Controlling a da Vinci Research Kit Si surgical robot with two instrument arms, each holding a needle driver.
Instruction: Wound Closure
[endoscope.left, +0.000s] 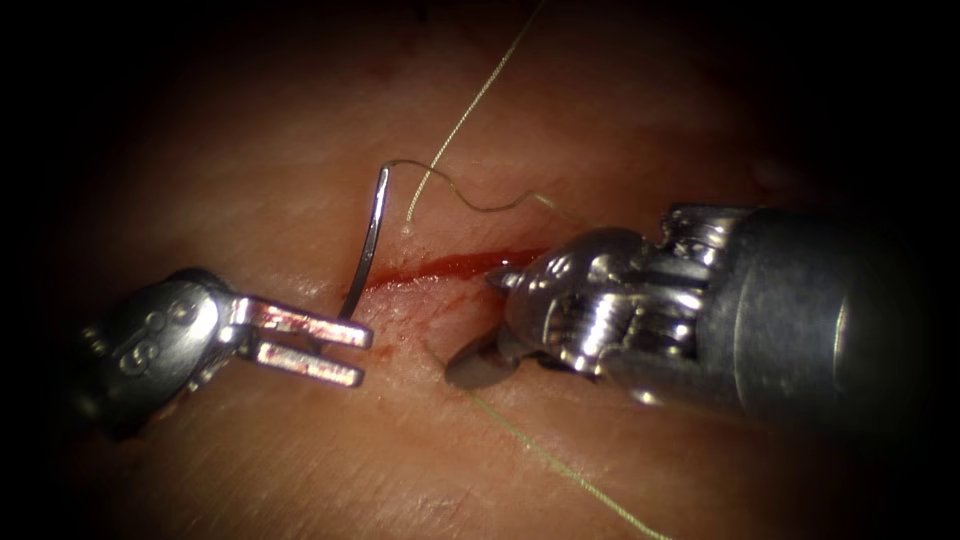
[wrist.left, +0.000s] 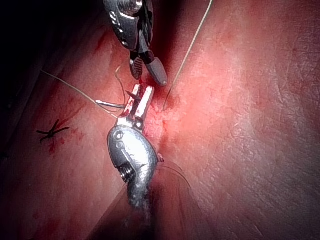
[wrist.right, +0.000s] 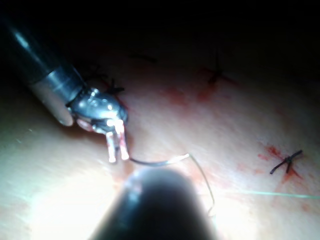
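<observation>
The curved needle (endoscope.left: 368, 240) stands upright at the left end of the red cut (endoscope.left: 450, 265). Its thread end is uppermost and its lower part sits between the jaws of my left tool (endoscope.left: 365, 356), which are parted right out to their tips. I cannot tell whether the point is in the tissue (endoscope.left: 250, 180). The left wrist view shows the same thing, left tool (wrist.left: 141, 92) open at needle (wrist.left: 112, 104), as does the right wrist view, left tool (wrist.right: 118, 159) open at needle (wrist.right: 157, 162). My right tool (endoscope.left: 485, 325) lies over the cut's right part, open and holding nothing, and it faces the left tool (wrist.left: 147, 75).
Pale thread (endoscope.left: 470, 110) runs from the far side to the tissue just above the cut. A dark loop (endoscope.left: 480, 207) trails from the needle's tail. More thread (endoscope.left: 560, 465) leads away toward the near right. Dark tied stitches (wrist.left: 52, 132) (wrist.right: 285, 162) mark the tissue.
</observation>
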